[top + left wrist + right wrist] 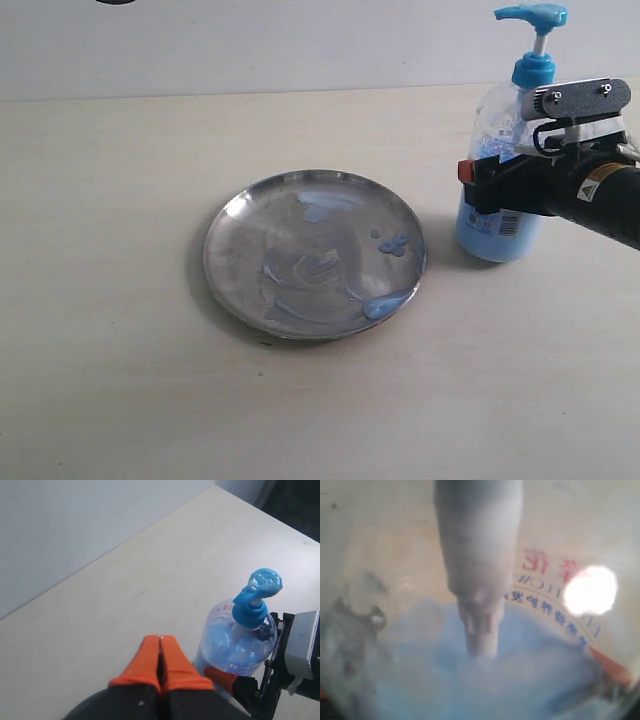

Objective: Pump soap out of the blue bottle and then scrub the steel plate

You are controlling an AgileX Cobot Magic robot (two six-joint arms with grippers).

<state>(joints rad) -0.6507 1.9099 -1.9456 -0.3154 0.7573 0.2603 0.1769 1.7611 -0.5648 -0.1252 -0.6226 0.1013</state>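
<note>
Item: steel plate [250, 228], round, shallow, raised rim, flat on pale tabletop [120, 390].
- Surroundings: bare tabletop runs wide to the plate's left and front. A wall [200, 40] meets the table's rear edge behind it.
- Surface: pale blue soap [393, 243] lies in smears across the centre, with blobs near the right rim.

Item: blue bottle [497, 232], upright, just right of the plate and not touching it. The pump head [532, 14] is raised. The right wrist view shows blue liquid through the clear wall.

Item: right gripper [490, 185], jaws clasped around the bottle's body.

Item: left gripper [160, 665], above the plate, orange fingers pressed together and holding nothing.
</note>
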